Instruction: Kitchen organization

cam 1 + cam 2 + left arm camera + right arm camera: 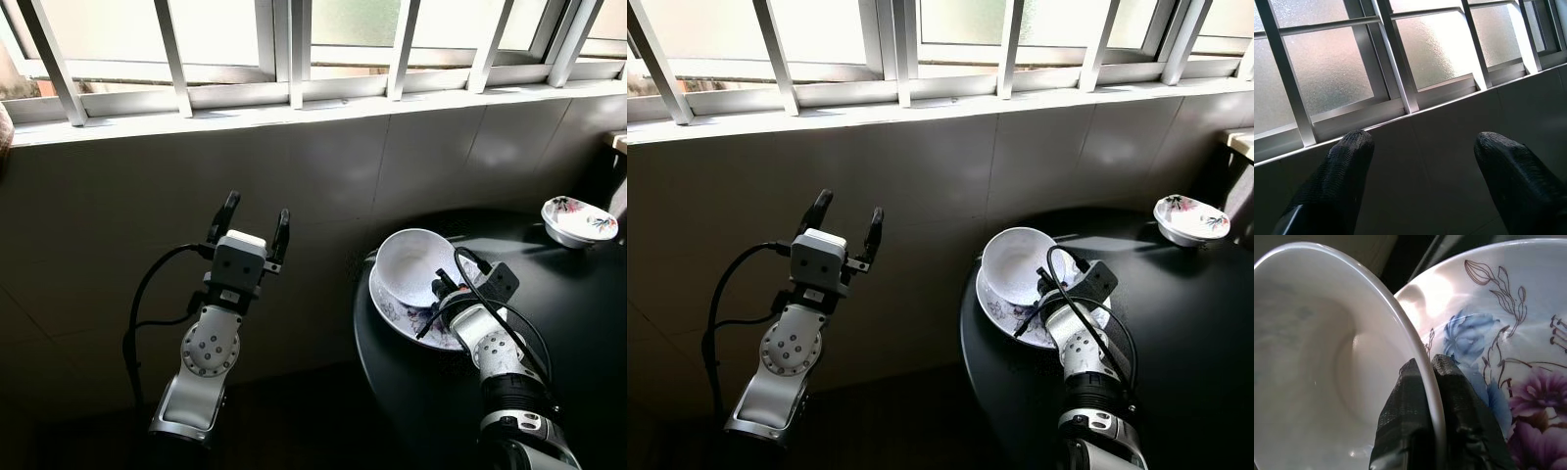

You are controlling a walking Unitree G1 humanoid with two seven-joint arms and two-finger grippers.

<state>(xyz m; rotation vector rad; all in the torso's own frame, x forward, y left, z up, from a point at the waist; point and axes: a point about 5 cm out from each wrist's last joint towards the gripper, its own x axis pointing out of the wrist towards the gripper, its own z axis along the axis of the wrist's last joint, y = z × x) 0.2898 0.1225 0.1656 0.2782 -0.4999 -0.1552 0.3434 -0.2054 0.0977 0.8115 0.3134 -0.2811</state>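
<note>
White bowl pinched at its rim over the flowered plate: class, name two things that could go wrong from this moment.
1. The right gripper holds the white bowl only by its thin rim, tilted; it could slip or swing and chip the flowered plate beneath.
2. The plate sits near the edge of the dark round table; dragging the bowl might push it off.

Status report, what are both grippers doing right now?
Right gripper pinching white bowl rim over floral plate. Left gripper open, raised, empty. Small bowl apart.
</note>
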